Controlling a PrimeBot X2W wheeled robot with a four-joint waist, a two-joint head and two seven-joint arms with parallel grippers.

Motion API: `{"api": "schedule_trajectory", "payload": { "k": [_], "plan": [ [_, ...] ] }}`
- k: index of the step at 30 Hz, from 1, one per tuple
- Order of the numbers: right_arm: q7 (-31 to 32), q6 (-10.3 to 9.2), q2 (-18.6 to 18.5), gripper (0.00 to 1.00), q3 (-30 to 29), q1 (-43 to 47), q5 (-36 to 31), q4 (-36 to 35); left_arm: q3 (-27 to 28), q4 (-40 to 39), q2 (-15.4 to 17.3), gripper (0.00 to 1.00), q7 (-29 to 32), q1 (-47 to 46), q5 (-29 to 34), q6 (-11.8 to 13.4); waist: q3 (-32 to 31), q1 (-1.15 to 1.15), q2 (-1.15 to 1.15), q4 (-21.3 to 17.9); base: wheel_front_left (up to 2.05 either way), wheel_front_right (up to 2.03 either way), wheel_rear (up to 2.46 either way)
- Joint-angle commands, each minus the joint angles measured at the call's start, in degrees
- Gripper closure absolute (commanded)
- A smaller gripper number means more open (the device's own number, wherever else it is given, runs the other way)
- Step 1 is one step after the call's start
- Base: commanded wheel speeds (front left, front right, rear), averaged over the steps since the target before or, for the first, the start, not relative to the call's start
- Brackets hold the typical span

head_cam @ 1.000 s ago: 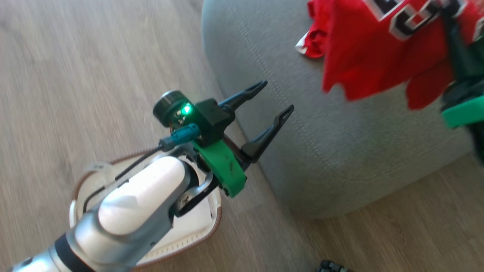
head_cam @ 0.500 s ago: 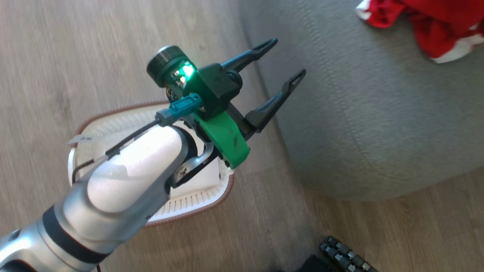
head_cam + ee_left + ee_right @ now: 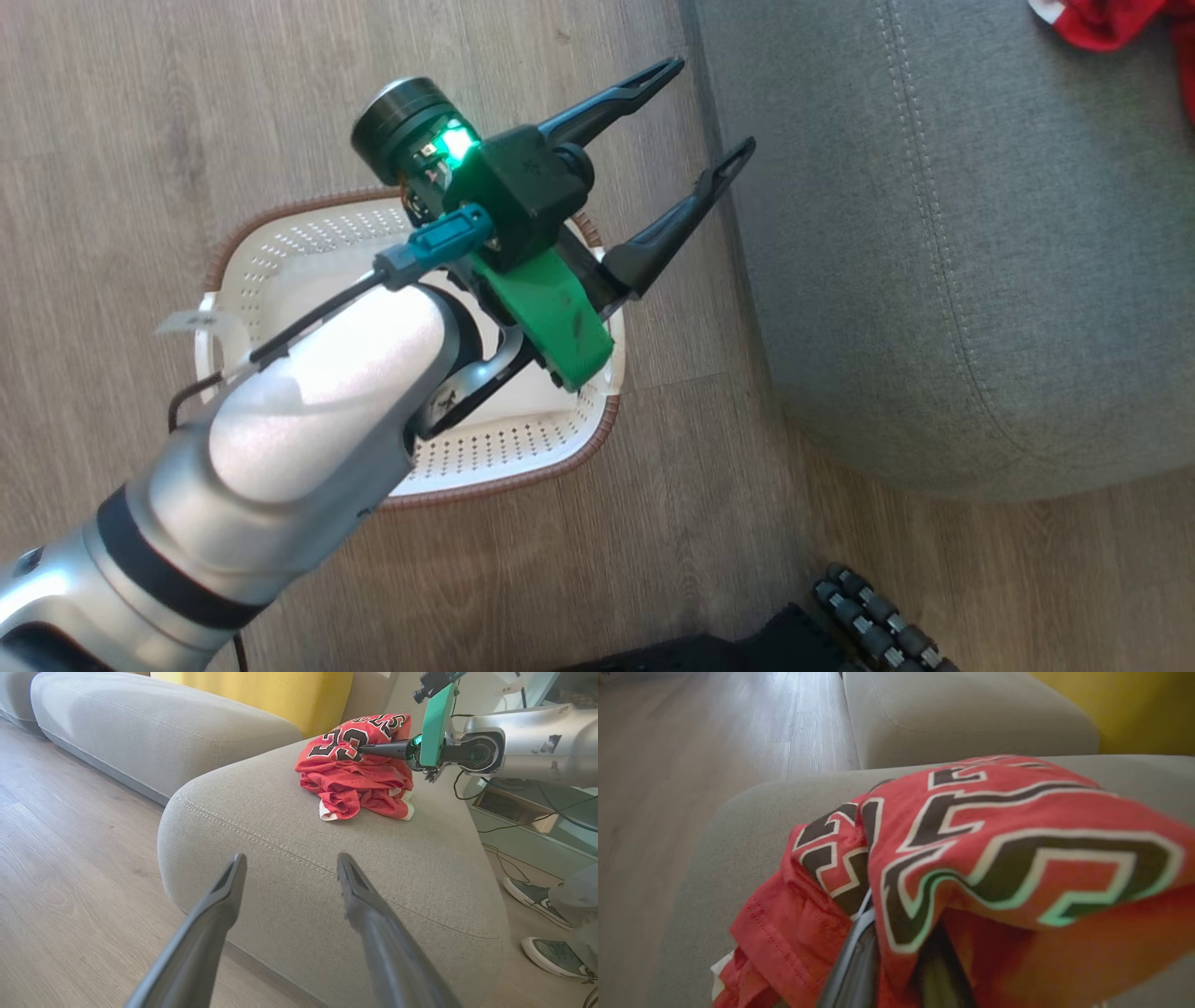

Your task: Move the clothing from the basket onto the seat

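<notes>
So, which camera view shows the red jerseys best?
Left wrist view: the whole jerseys pile lies on the seat. Head view catches a red corner; right wrist view is too close and blurred.

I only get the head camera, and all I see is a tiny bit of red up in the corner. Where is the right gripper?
Observer: The right gripper is over the seat, with its fingers poked into the jerseys heaped there.
Operator: Is it holding them?
Observer: I can't tell. In its wrist view, a jersey drapes over the fingers and hides the tips.
</notes>
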Motion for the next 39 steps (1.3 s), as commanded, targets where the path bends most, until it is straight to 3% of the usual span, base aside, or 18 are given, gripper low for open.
{"api": "schedule_trajectory", "payload": {
  "k": [1, 3, 4, 5, 20, 28, 39],
  "plan": [
    [1.1, 0.41, -1.63, 0.85, 0.54, -0.34, 0.42, -0.48, 2.14, -1.76, 0.51, 0.0, -0.55, -1.82, 0.22, -0.12, -0.19, -0.01, 0.0, 0.06, 0.0, 0.0, 0.0],
    [3.16, 0.41, -1.75, 0.43, 1.48, -0.82, 1.36, 0.8, 2.2, -1.38, 0.42, 0.0, -0.95, -1.76, 0.07, -0.09, -0.65, -0.01, 0.0, 0.14, 0.0, 0.0, 0.0],
    [4.38, 0.41, -1.85, 0.14, 2.11, -0.98, 1.77, 1.29, 2.21, -1.18, 0.38, 0.0, -1.14, -1.68, -0.04, -0.07, -0.99, -0.01, 0.0, 0.14, 0.0, 0.0, 0.0],
    [5.45, 0.41, -2.01, 0.0, 2.64, -1.14, 2.25, 1.69, 2.22, -0.99, 0.33, 0.0, -1.3, -1.58, -0.15, -0.05, -1.33, -0.01, 0.0, 0.12, 0.0, 0.0, 0.0],
    [16.04, 0.41, -4.82, 0.0, 9.58, 1.46, 8.15, 0.68, 2.4, 1.89, 0.43, 0.0, -4.34, 1.73, -2.1, 0.63, -9.43, -0.01, 0.0, -1.69, 0.0, 0.0, 0.0],
    [13.47, 0.41, -8.19, 0.0, 12.54, 5.46, 8.63, -6.75, 3.47, 3.09, 1.39, 0.0, -6.51, 6.0, -4.22, 2.21, -16.51, -0.01, 0.0, -2.41, 0.0, 0.0, 0.0],
    [5.37, 0.41, -9.29, 0.0, 9.34, 12.36, 7.09, -16.7, 5.82, 3.4, 2.83, 0.0, -9.0, 10.94, -6.76, 4.95, -24.57, -0.01, 0.0, -0.18, 0.0, 0.0, 0.0]
  ]
}}
